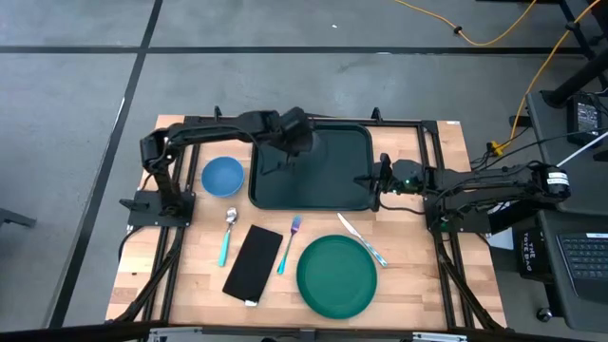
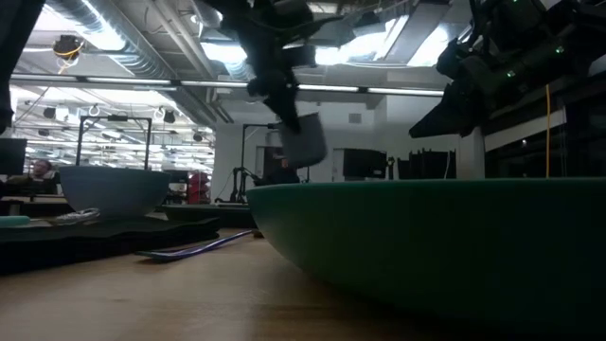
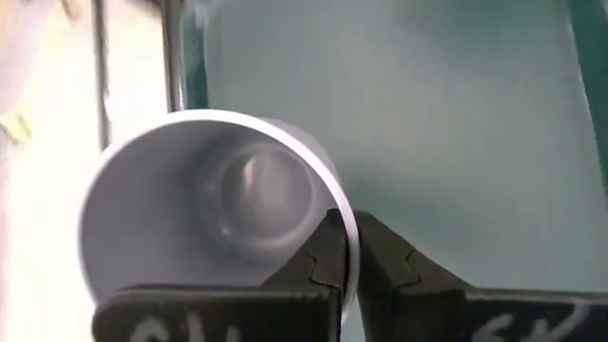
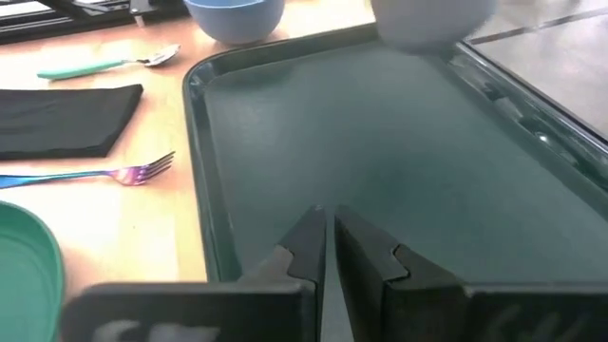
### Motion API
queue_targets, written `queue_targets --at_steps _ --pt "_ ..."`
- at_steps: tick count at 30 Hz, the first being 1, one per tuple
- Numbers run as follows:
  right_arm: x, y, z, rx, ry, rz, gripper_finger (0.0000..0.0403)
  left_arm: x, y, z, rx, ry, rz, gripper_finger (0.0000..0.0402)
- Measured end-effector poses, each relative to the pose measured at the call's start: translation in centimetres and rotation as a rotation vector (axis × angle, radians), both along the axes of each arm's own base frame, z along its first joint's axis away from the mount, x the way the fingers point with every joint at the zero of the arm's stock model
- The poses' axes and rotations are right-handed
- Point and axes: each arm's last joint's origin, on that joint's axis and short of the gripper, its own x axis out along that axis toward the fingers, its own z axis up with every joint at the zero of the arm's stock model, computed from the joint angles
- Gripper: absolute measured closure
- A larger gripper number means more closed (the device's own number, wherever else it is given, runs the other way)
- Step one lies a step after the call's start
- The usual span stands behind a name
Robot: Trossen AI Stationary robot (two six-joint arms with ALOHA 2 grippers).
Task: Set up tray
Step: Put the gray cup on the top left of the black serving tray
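Cup rim in left gripper above tray

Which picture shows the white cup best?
The left wrist view: the white plastic cup is large at its lower left, its rim pinched by the left hand. The high view hides it, the low view shows a blur, the right wrist only its base.

A light wooden table carries the dark green tray at its far middle, with a blue bowl just left of it. Nearer lie a spoon, a black rectangle that may be a napkin, a fork, a round green plate and a knife.
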Motion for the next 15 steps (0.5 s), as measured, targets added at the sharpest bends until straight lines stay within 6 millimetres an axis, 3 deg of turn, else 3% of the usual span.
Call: queue_targets --at_steps 5,15 --pt "0.0 0.3 0.0 -0.023 0.004 0.025 0.0370 -1.5 1.4 -0.8 -0.104 0.074 0.179 0.0399" --pt "0.2 0.3 0.3 -0.079 -0.017 0.049 0.0370 -2.7 3.5 -2.3 -0.144 0.090 0.262 0.0398"
